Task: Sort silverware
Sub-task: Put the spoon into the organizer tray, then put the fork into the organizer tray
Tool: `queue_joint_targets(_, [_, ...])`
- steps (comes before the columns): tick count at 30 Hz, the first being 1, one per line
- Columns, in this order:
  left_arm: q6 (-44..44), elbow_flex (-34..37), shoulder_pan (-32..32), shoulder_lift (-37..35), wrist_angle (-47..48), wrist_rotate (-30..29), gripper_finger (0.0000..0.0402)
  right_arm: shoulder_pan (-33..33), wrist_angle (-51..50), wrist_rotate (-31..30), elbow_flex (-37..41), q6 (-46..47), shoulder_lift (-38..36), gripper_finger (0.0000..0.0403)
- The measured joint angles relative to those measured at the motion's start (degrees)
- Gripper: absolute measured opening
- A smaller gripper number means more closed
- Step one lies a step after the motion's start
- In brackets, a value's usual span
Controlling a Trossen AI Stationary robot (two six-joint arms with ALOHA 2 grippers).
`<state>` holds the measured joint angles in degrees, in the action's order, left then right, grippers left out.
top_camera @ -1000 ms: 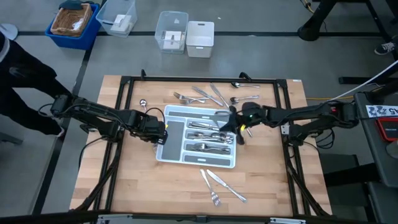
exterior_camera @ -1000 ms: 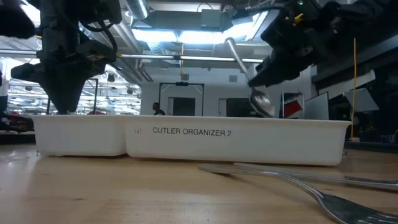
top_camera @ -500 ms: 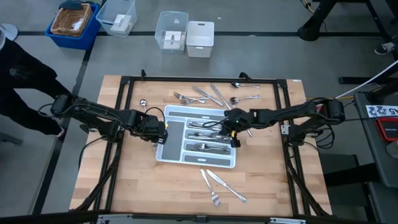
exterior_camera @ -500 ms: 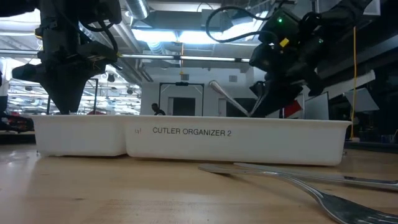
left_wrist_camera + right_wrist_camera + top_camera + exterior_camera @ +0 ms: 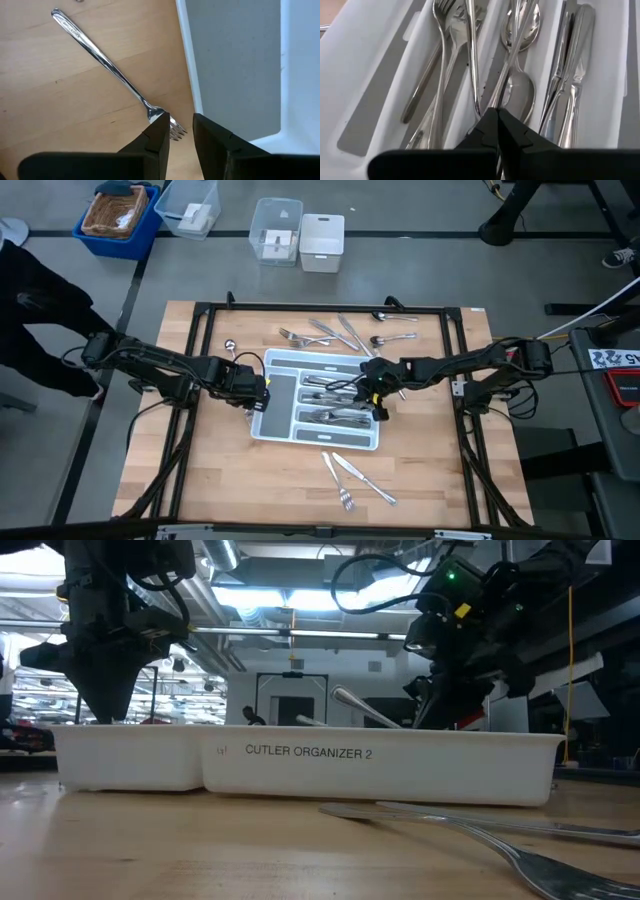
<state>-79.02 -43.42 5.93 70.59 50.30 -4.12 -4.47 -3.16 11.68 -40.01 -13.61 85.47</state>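
Observation:
The white tray (image 5: pixel 283 360) with grey compartments lies mid-table and holds sorted silverware (image 5: pixel 335 400). My right gripper (image 5: pixel 372 387) is low over the tray's right part, shut on a spoon (image 5: pixel 516 95) above the spoon compartment. In the low view the spoon's handle (image 5: pixel 352 704) slants up over the tray wall (image 5: pixel 300 765). My left gripper (image 5: pixel 260 390) is at the tray's left wall, open a little. Its fingers (image 5: pixel 181 131) stand on either side of the tines of a fork (image 5: pixel 107 62) that lies flat on the wood. I cannot tell if they touch it. My right gripper is shut on the spoon close to its bowl (image 5: pixel 512 100), and its own fingers hide the exact place. The fingers come slanting down from the table's right. The handle (image 5: pixel 522 30) runs away from the fingers along the compartment, tilted with its free end raised.
Loose forks, knives and spoons lie on the wood beyond the tray (image 5: pixel 340 335) and in front of it (image 5: pixel 355 475). A lone spoon (image 5: pixel 230 345) lies left of the tray. Bins (image 5: pixel 300 235) stand on the floor behind. A person (image 5: pixel 25 300) is at the left.
My right gripper has gone down, into the tray, with the spoon. The spoon has tipped from steeply upright, handle high, to a low slant just over the tray wall.

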Motion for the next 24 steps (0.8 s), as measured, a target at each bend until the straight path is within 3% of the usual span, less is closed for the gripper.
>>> queue_joint_targets(9, [0.0, 0.0, 0.0, 0.0, 0.0, 0.0, 0.0074, 0.0, 0.0, 0.0, 0.0, 0.0, 0.0, 0.0010])
queue_joint_targets(18, [2.1, 0.0, 0.0, 0.0, -5.0, -0.1, 0.0074, 0.0, 0.0, -0.2, 0.0, 2.8, 0.0, 0.0106])
queue_joint_targets(24, [8.1, 0.0, 0.0, 0.0, -14.9, -0.2, 0.0074, 0.0, -0.2, -0.2, -1.1, 3.1, 0.0, 0.0126])
